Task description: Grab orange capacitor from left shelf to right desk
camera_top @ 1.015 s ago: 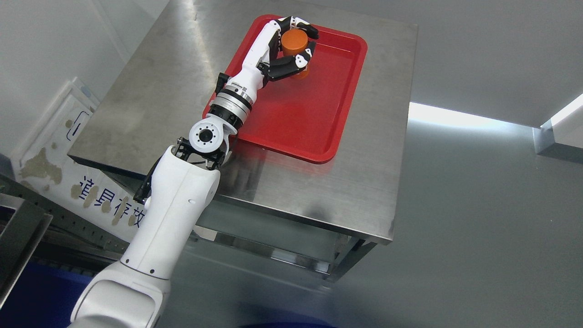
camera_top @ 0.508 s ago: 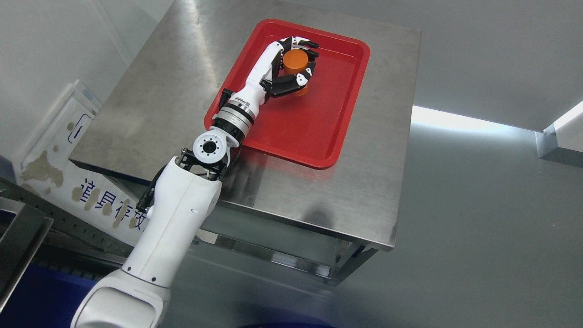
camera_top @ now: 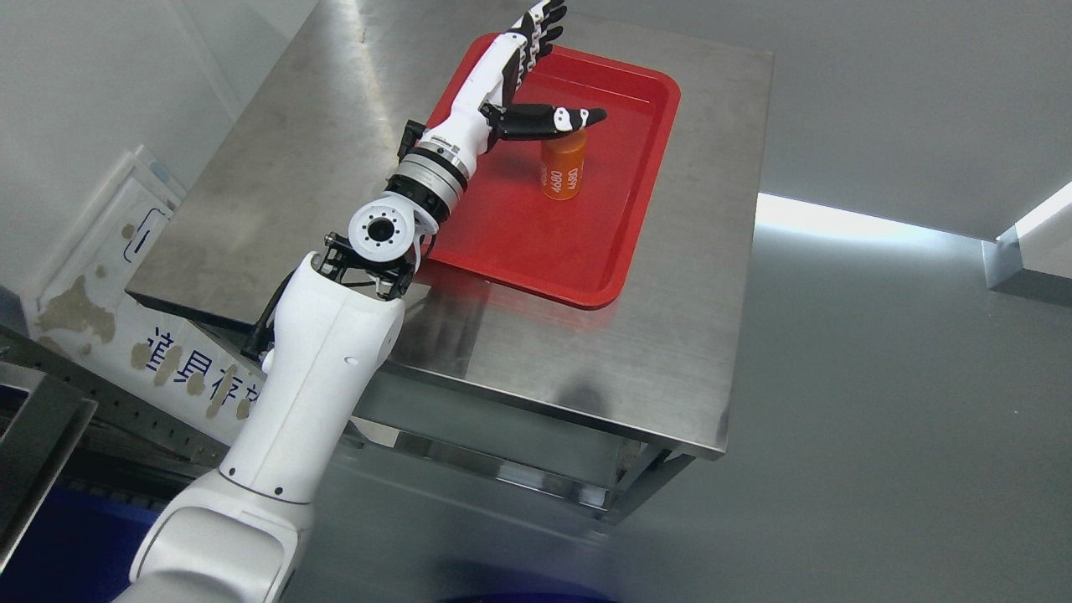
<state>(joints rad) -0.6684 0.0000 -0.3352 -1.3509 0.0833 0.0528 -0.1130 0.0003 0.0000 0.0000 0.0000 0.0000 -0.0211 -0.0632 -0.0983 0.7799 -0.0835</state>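
The left hand (camera_top: 523, 71) is seen spread wide and holding nothing: its fingers (camera_top: 540, 21) are stretched toward the far rim of the red tray (camera_top: 586, 268), while the thumb (camera_top: 557, 120) is extended sideways over the top of the orange capacitor (camera_top: 562, 166). Whether the thumb is touching the capacitor's top cannot be judged from this angle. The capacitor is stood upright inside the tray, its long axis vertical and its upper end hidden under the thumb. White digits reading "4680" are printed twice on its side, running lengthwise along the body. The tray is laid on the steel counter (camera_top: 653, 360), toward its far side. The white left arm (camera_top: 327, 368) is brought in from the lower left across the counter's near edge. Beside the counter at the left, a worn white sign (camera_top: 100, 318) with blue Chinese characters is seen, only partly legible.
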